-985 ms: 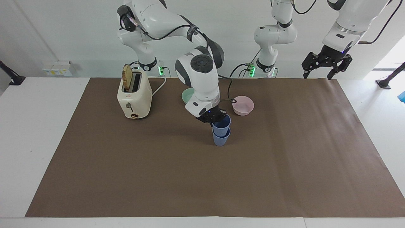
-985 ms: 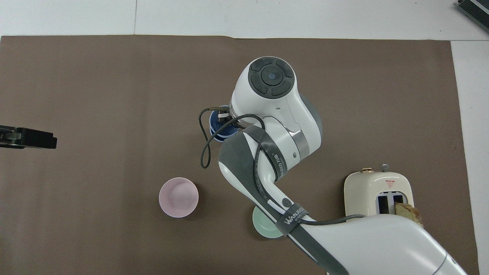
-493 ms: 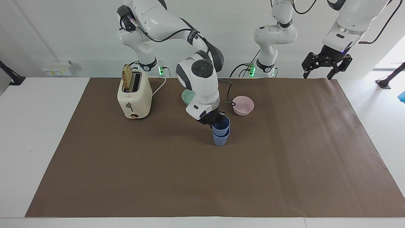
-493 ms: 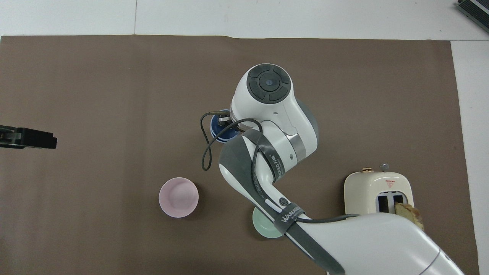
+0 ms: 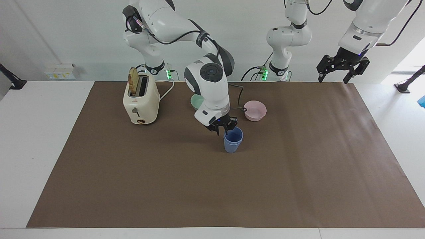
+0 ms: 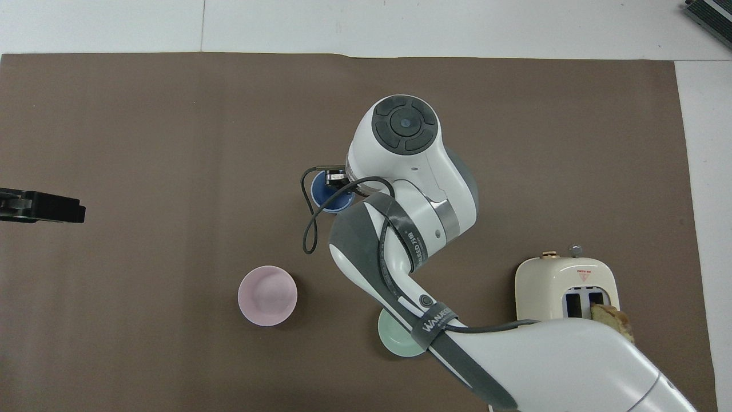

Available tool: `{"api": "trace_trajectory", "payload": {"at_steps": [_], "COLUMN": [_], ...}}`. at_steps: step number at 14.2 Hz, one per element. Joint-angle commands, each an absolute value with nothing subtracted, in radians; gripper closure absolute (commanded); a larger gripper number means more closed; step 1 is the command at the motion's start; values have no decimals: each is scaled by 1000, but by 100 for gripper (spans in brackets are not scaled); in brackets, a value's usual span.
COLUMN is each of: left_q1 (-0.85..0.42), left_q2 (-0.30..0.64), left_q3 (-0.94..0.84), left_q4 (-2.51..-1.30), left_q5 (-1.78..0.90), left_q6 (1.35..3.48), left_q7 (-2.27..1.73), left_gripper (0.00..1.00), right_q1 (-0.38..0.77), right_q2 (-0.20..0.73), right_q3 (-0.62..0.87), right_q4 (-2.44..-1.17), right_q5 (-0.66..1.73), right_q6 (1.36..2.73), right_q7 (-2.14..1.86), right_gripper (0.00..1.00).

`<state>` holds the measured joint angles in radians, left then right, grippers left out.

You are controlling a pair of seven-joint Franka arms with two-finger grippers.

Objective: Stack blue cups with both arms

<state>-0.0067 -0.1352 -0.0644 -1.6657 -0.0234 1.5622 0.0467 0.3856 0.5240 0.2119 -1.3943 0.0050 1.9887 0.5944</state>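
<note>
The blue cups [image 5: 233,140] stand nested, one fully inside the other, so that they read as a single matte blue tumbler, upright, tapered and taller than wide, on the brown mat [image 5: 166,186] near the middle of the table.

Going across the facing view: a cream toaster [image 5: 141,101] with a slice of bread [image 5: 133,85] sticking up from one slot stands toward the right arm's end of the table. The right arm bends down over the middle, and the right gripper [image 5: 226,127] hangs just over the rim of the nested cups on the side toward the robots. Its fingers are spread a little and grip nothing; one fingertip [image 5: 226,131] is at the rim, and I cannot tell whether it touches. The arm's wrist hides most of the pale green bowl [image 5: 196,101], which lies nearer to the robots than the cups. The pink bowl [image 5: 255,110] sits beside that one, near the cups but apart from them. The left gripper [image 5: 342,68] waits high over the mat's edge at the left arm's end, its fingers wide apart and empty.
</note>
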Motion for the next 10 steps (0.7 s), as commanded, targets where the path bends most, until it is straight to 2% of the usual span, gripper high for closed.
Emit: {"api": "trace_trajectory", "payload": {"at_steps": [1, 2, 3, 5, 10], "left_q1": [3, 3, 3, 3, 3], "left_q2": [-133, -133, -133, -133, -133], "left_q3": [-69, -69, -69, -69, -69], "left_q4": [-1652, -1651, -1651, -1651, -1651], "left_q5": [-23, -23, -23, -21, -23], "left_q6": [1542, 1542, 1542, 1542, 1542], "left_q7": [43, 43, 43, 43, 43], "left_gripper": [0, 0, 0, 0, 0], "right_q1": [367, 362, 364, 347, 189], "right_q2": [512, 512, 509, 479, 384], "right_q3": [219, 219, 216, 203, 201], "right_q4": [-1411, -1411, -1410, -1407, -1405], "right_q5": [-3, -6, -12, -17, -17], "right_q6": [2005, 2003, 2003, 1988, 1852], "right_q7": [586, 589, 588, 584, 407], "right_gripper": [63, 38, 0, 0, 0]}}
